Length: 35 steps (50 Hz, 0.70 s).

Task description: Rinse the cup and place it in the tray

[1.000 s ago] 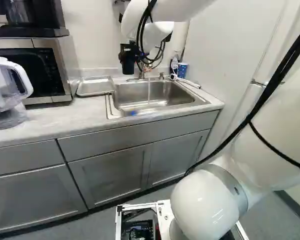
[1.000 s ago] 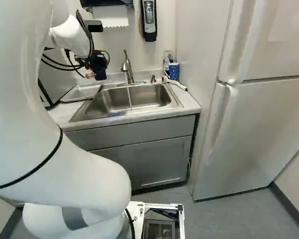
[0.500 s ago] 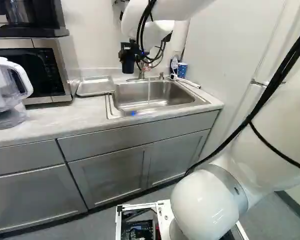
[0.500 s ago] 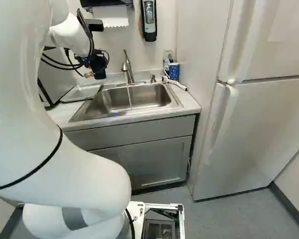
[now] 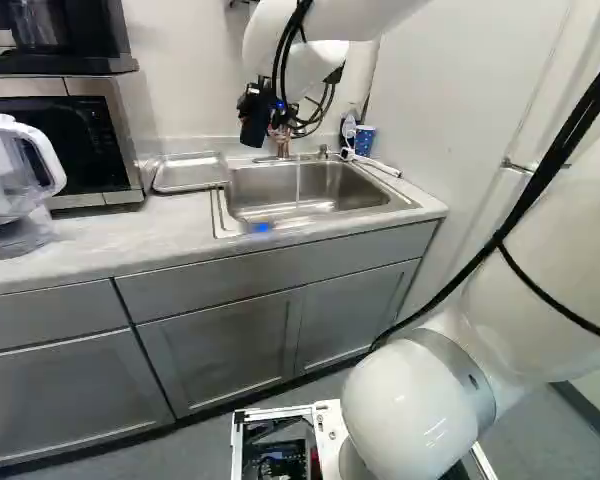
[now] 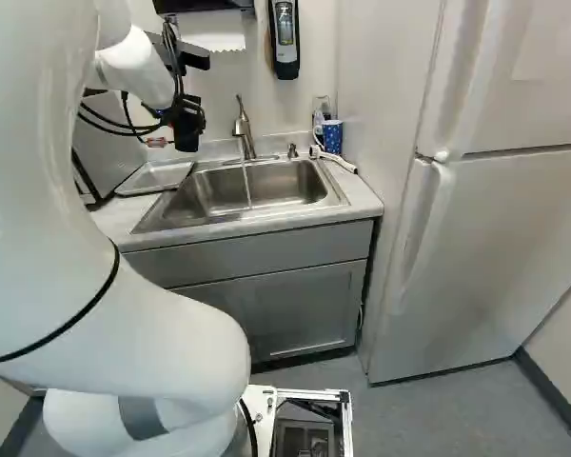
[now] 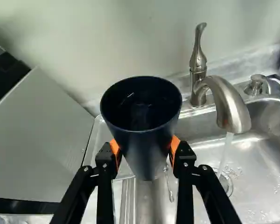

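My gripper [image 5: 272,106] holds the dark cup [image 5: 252,132] above the back of the counter, between the tray [image 5: 188,184] and the sink [image 5: 375,204]. Seen from the wrist, the gripper [image 7: 145,148] has its orange pads pressed to both sides of the dark cup [image 7: 147,135], whose mouth faces the camera; small glints show inside it. Water [image 7: 226,154] runs from the faucet [image 7: 228,103] into the sink, beside the cup and not touching it. The cup partly hides the tray behind it.
A microwave [image 5: 50,140] and a clear pitcher [image 5: 15,190] stand left of the tray. A blue patterned cup [image 6: 332,136] and a white brush-like tool [image 6: 338,162] are at the sink's right back corner. The refrigerator [image 6: 495,219] stands to the right.
The wrist has turned, so the held cup leans a little more than before in the left base view. The base has not moved, and the water keeps running.
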{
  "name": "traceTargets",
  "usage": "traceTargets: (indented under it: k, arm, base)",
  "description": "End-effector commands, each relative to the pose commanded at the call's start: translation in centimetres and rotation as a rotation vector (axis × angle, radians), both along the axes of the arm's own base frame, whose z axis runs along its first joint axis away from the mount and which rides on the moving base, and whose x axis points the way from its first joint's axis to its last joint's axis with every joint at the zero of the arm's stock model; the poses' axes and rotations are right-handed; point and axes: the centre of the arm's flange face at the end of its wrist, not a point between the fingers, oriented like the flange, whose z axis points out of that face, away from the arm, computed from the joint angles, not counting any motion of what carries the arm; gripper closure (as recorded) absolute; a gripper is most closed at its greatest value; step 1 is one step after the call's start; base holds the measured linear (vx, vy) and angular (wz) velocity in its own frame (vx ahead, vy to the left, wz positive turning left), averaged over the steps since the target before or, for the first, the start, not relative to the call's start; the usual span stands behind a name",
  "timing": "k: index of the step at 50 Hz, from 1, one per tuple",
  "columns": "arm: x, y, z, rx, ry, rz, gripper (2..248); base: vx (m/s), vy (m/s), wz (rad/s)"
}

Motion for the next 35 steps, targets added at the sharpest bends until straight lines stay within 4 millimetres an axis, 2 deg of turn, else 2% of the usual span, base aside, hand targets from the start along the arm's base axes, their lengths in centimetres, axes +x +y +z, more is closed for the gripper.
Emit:
traceTargets:
  k: [35]
  arm:
    - [0.00, 0.00, 0.00, 0.304, 0.112, -0.175, 129]
  base:
    - [0.000, 0.000, 0.000]
